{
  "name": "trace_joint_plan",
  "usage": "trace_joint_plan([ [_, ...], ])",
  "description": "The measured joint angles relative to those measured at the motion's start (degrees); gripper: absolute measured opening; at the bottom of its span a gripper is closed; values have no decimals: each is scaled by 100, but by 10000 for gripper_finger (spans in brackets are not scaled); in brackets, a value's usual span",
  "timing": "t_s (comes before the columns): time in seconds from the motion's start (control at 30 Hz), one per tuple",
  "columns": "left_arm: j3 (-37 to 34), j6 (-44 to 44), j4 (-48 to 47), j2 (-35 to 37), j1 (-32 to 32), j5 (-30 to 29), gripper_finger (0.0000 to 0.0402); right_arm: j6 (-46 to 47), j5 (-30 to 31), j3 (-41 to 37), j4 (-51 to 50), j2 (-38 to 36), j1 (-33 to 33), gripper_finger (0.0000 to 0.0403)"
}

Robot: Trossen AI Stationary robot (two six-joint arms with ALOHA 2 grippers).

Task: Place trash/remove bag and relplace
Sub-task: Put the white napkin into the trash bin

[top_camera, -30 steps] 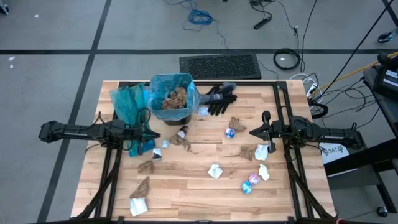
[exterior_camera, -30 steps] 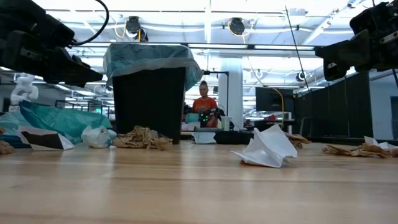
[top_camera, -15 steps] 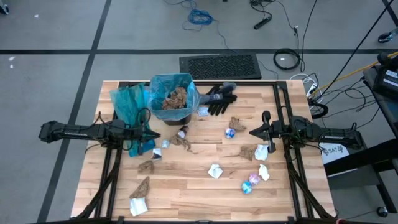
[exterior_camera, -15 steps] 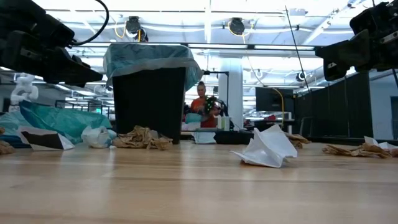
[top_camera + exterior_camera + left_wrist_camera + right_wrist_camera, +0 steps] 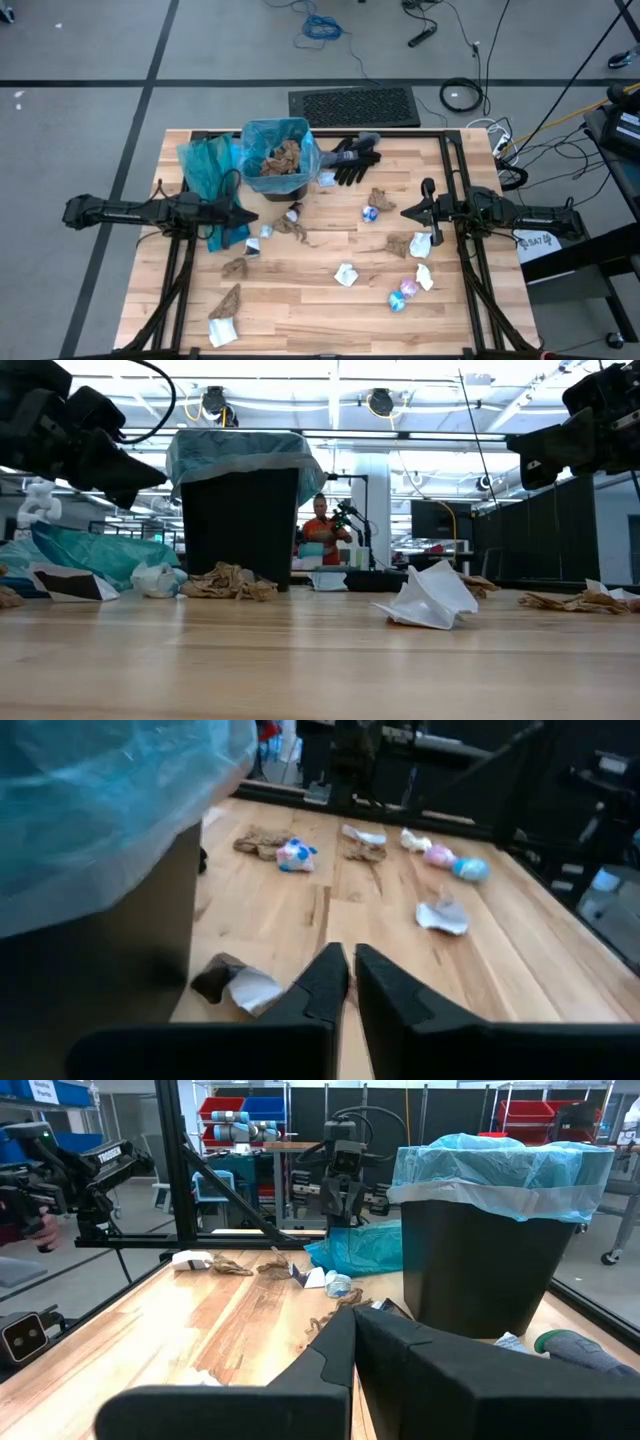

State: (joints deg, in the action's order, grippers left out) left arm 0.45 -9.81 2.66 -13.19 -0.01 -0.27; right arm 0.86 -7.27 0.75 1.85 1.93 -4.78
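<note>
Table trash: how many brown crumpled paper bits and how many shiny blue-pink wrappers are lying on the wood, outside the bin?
Brown crumpled paper scraps: 5
Shiny blue-pink wrappers: 3
Total: 8

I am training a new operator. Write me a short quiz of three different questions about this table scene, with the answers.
1. True or false: the black bin with the blue liner already holds brown paper.
2. Which gripper is nearer the bin? A) left gripper B) right gripper
3. Fill in: the black gloves lie beside the bin, toward the ____ arm's side.

Key: 1 true. 2 A. 3 right.
</note>
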Motion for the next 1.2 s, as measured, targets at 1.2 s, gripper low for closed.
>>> trace_joint_plan([
  [1.2, 1566, -499, -1242, -1366, -905, -839, 2, -1, -4, 0, 0, 0, -2, 0],
])
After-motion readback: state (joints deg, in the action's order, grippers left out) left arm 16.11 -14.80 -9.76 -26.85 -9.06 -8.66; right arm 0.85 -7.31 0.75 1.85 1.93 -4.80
